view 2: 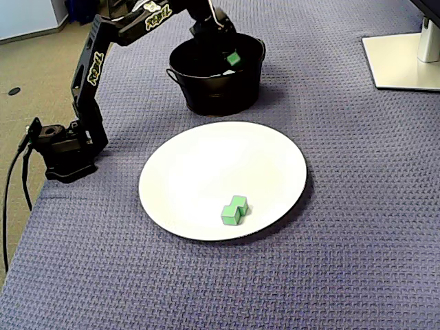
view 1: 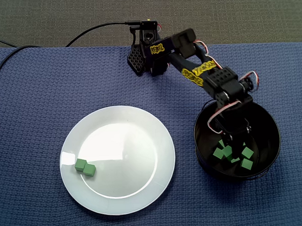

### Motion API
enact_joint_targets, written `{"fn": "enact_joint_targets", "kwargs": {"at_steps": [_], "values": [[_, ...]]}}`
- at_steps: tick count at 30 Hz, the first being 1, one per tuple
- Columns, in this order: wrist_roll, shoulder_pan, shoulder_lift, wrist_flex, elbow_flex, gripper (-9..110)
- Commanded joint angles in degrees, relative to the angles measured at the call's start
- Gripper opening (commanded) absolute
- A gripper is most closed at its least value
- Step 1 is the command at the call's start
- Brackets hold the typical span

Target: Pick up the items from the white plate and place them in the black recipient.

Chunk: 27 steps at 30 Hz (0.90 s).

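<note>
Two green cubes [view 1: 85, 167] [view 2: 234, 210] lie touching each other on the white plate [view 1: 142, 139] [view 2: 206, 158], near its lower left rim in a fixed view. The black bowl [view 1: 265, 122] [view 2: 220, 93] holds several green cubes [view 1: 247, 157] on its floor. My gripper [view 1: 227, 139] [view 2: 230, 55] reaches down inside the bowl. At its tip a green cube [view 2: 234, 58] [view 1: 221, 144] hangs above the bowl's floor, and the fingers seem shut on it. The arm hides much of the jaws.
The arm's base [view 1: 145, 55] [view 2: 65, 148] stands on the blue cloth [view 1: 28, 99] [view 2: 344, 261], its cable trailing off the edge. A white monitor foot [view 2: 405, 58] sits at the far right in a fixed view.
</note>
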Motion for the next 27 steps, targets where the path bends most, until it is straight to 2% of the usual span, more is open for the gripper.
{"fn": "enact_joint_targets", "kwargs": {"at_steps": [1,3,7,12,17,21,27], "values": [[-3.3,-1.3,1.4,2.5,-1.1,46],[-5.4,0.7,4.9,7.7,-3.7,53],[-10.5,13.0,20.1,12.6,-1.0,54],[-9.7,40.3,30.6,8.2,5.4,52],[-10.1,59.9,27.4,0.1,11.1,53],[-10.9,66.9,17.3,-3.0,10.8,51],[-13.9,68.6,6.5,-6.5,11.4,50]]}}
